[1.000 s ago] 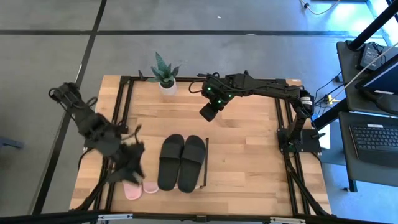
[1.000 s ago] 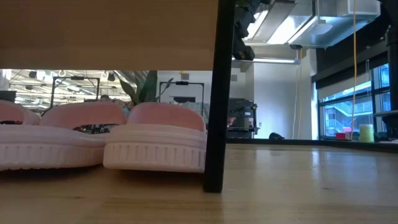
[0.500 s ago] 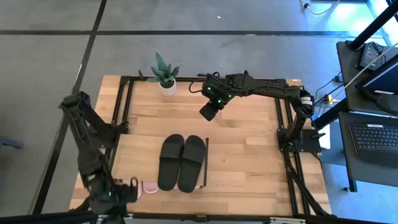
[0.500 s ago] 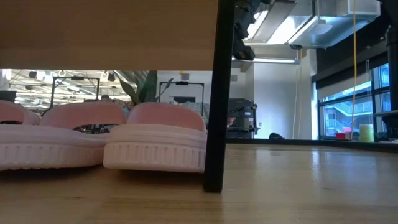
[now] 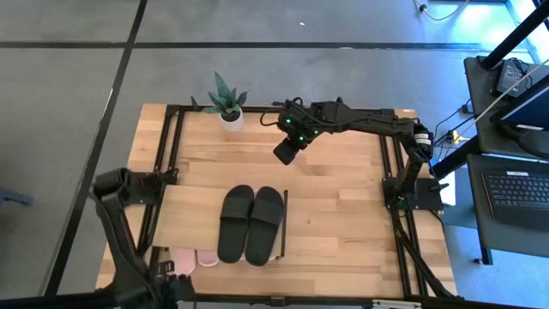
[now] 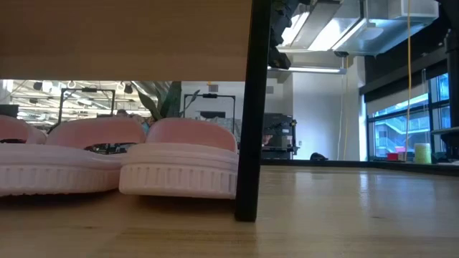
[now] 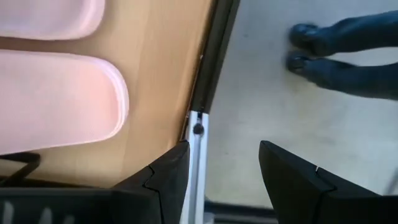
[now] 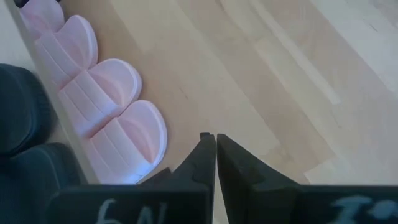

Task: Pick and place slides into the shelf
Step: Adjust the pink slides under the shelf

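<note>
The shelf's light-wood top board (image 5: 193, 219) carries the black pair of slides (image 5: 250, 223), soles down. Pink slides lie under the board on the table, side by side; two ends (image 5: 194, 257) poke out at its near side, and they also show in the low view (image 6: 179, 161) and the right wrist view (image 8: 127, 134). My left gripper (image 7: 222, 149) is open beyond the table's near left edge, above the floor, with a pink slide (image 7: 59, 99) beside it. My right gripper (image 5: 287, 150) is shut and hangs over the table's far middle, holding nothing.
A potted plant (image 5: 228, 101) stands at the table's far edge. The shelf's black end frame (image 6: 247, 107) stands right of the slides. A person's dark shoes (image 7: 323, 53) are on the floor past the near edge. Bare planks (image 5: 343, 223) lie right of the shelf.
My left gripper has drawn back from over the pink slides at the shelf's near left corner, moving toward the table's near edge and beyond it, while the arm folded back toward the left. The slides and the right arm have stayed put.
</note>
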Robot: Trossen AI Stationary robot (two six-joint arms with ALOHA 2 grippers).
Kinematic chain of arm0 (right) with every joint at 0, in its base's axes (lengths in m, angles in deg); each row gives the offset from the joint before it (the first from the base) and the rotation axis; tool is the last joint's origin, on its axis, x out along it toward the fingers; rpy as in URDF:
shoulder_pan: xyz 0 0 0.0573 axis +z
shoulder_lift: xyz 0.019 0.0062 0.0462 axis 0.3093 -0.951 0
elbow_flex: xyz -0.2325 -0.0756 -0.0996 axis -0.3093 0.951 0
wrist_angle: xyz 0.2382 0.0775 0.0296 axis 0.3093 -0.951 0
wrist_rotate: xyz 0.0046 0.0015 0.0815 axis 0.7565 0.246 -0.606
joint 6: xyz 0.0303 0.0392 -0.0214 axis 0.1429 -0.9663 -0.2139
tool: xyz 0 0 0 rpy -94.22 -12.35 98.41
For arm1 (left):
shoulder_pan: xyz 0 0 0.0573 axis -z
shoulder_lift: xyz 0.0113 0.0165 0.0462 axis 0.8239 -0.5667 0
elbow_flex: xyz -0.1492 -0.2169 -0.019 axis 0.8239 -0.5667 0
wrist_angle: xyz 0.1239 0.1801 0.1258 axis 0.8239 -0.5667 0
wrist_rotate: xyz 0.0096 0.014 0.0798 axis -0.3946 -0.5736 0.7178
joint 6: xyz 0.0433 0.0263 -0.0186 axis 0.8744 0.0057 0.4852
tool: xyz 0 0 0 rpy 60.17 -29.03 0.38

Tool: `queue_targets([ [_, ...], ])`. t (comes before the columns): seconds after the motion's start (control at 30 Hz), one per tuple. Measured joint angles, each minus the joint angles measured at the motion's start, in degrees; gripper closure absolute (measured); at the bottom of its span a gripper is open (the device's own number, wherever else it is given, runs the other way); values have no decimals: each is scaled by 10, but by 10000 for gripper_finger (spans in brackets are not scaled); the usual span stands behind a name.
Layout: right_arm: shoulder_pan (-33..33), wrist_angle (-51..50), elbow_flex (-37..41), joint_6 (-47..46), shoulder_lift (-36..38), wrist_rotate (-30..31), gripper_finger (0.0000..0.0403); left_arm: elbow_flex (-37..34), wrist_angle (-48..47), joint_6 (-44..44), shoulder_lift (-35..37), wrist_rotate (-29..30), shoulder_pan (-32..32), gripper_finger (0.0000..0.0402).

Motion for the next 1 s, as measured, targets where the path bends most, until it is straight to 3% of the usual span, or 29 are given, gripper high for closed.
queue_targets([
  [0.27, 0, 0, 0, 0, 0, 0, 384, 0, 30, -4, -96, -10, 12, 217],
  [0.57, 0, 0, 0, 2, 0, 0, 384, 0, 54, -28, -131, -5, 9, 217],
  [1.0, 0, 0, 0, 15, 0, 0, 384, -1, -162, -107, -131, 12, 5, 217],
])
